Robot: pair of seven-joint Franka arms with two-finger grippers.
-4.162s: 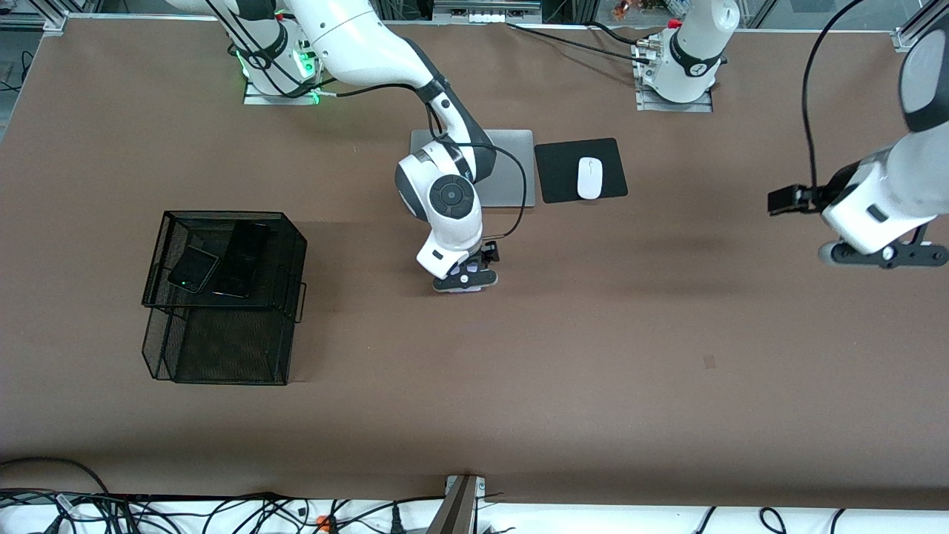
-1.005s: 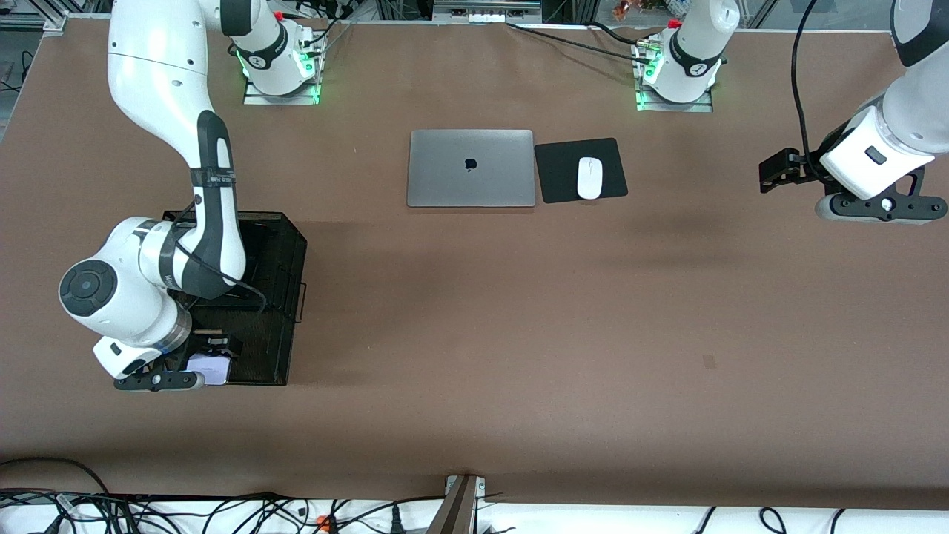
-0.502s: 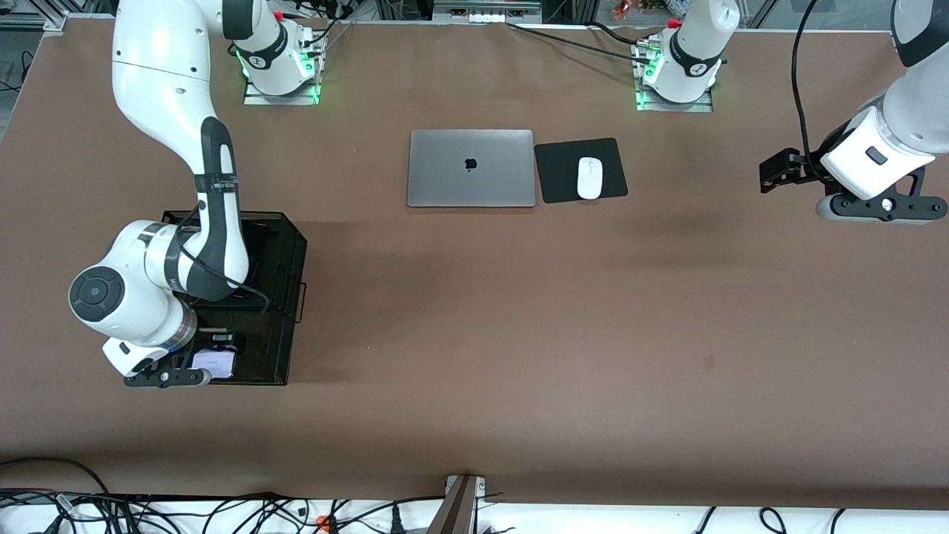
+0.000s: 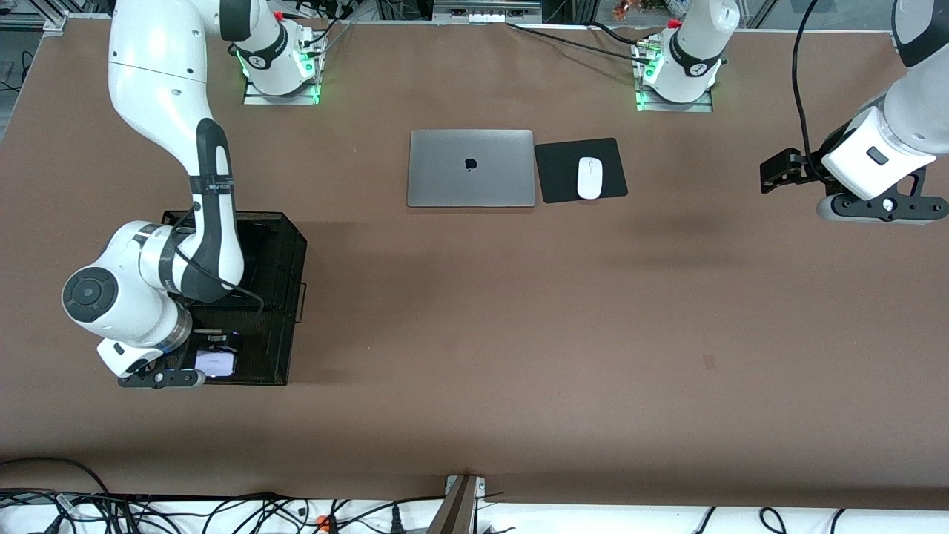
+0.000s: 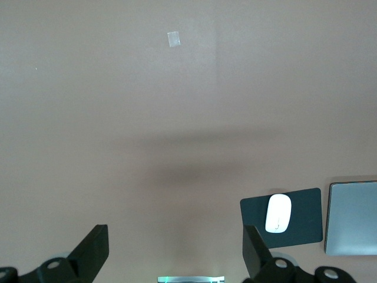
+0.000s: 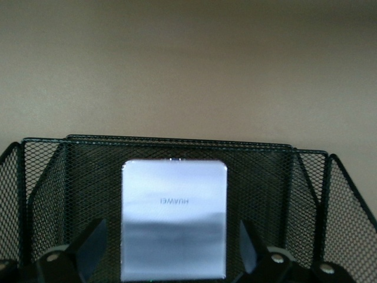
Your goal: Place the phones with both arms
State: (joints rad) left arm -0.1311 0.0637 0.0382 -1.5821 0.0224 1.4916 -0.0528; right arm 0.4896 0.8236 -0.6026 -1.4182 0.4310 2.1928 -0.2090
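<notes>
My right gripper (image 4: 211, 363) sits low at the mesh organiser (image 4: 285, 297), at its lower compartment on the side nearest the front camera, and on the right wrist feed I see its fingers (image 6: 88, 244) spread wide with the pale lavender-white phone (image 6: 174, 219) lying flat between them, clear of both pads. That phone (image 4: 215, 362) rests on the floor of the black mesh compartment (image 6: 306, 188), with the printed brand name showing on its back. The right arm (image 4: 159, 96) reaches down from its base and covers most of the organiser's upper shelf, so I cannot make out the two black phones from the front view. My left gripper (image 4: 878, 208) waits in the air over bare desk (image 4: 519, 334) at the left arm's end, and on the left wrist feed its fingers (image 5: 94, 250) stand wide apart with the brown surface between them. Toward the middle of the desk, near the arm bases, the closed silver laptop (image 4: 471, 168) lies flat, and just beside it the white mouse (image 4: 589, 178) sits on a black mouse pad (image 4: 556, 170). A small patch of tape (image 4: 709, 361) is stuck on the desk nearer the front camera.
</notes>
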